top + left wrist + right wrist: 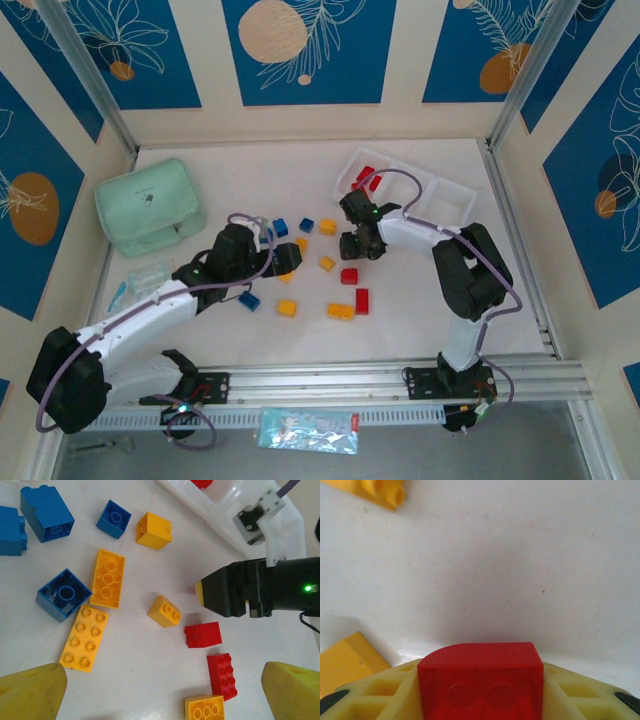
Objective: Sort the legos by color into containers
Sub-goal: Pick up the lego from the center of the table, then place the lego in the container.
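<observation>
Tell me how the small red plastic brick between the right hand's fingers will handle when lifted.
The small red plastic brick looks moulded and rigid, so likely light. Its glossy flat sides might slip, though the right hand flanks it.

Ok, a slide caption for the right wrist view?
Right gripper holds a red lego between its yellow fingers, white table beyond.

Loose legos (340,310) lie scattered across the middle of the bench (410,315), between the two arms. The tray (445,190) of containers sits at the far right, with a few pieces in its leftmost compartment. The zip case (150,205) lies at the far left, well apart from the tray. The right tool (361,248) stands just before the tray's left end, with one brick (480,680) wedged between its fingers. The left tool (283,262) hangs spread wide over the scatter's left side.
</observation>
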Tool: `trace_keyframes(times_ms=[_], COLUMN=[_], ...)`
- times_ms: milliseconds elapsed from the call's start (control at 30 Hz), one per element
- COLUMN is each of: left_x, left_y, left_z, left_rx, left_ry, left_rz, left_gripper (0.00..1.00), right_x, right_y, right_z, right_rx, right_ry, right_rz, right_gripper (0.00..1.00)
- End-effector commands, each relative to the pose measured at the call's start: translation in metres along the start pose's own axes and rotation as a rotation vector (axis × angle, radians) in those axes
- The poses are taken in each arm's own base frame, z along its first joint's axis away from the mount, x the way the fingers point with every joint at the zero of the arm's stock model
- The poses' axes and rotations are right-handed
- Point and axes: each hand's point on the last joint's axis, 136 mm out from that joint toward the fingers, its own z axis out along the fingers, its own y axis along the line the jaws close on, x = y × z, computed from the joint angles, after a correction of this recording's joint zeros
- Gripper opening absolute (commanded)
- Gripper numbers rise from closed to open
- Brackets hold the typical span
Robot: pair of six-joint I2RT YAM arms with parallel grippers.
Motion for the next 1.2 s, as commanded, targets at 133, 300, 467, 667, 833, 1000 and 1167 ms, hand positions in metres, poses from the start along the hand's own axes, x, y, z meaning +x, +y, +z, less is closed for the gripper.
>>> trace_keyframes(times_ms=[133,300,467,667,833,1000,1167], left_x=[-0.024,-0.042,-0.057,-0.068,-0.072,-0.071,-0.065], left_y=[-0.020,-0.029,-0.036,-0.042,-0.042,-0.044,-0.047], left_z=[0.001,0.002,0.005,0.014,0.020,0.023,0.023], left_rx=[0.017,0.009,0.009,0.012,0.003,0.014,0.038], left_ry=[-0.048,-0.077,-0.095,-0.101,-0.092,-0.081,-0.049], left_rz=[0.050,0.087,0.116,0.130,0.136,0.131,0.123], left_gripper=[0.99,0.99,0.99,0.99,0.99,0.99,0.99], right_x=[-0.060,-0.108,-0.155,-0.197,-0.221,-0.221,-0.198], right_y=[-0.004,-0.017,-0.029,-0.050,-0.055,-0.045,-0.026], right_z=[-0.040,-0.051,-0.050,-0.026,-0.018,-0.036,-0.057], right_rx=[-0.017,0.013,0.057,0.111,0.120,0.107,0.048], right_ry=[-0.135,-0.213,-0.280,-0.298,-0.294,-0.321,-0.318], right_rz=[0.018,0.045,0.051,0.068,0.052,0.024,0.016], right_gripper=[0.49,0.49,0.49,0.52,0.62,0.67,0.68])
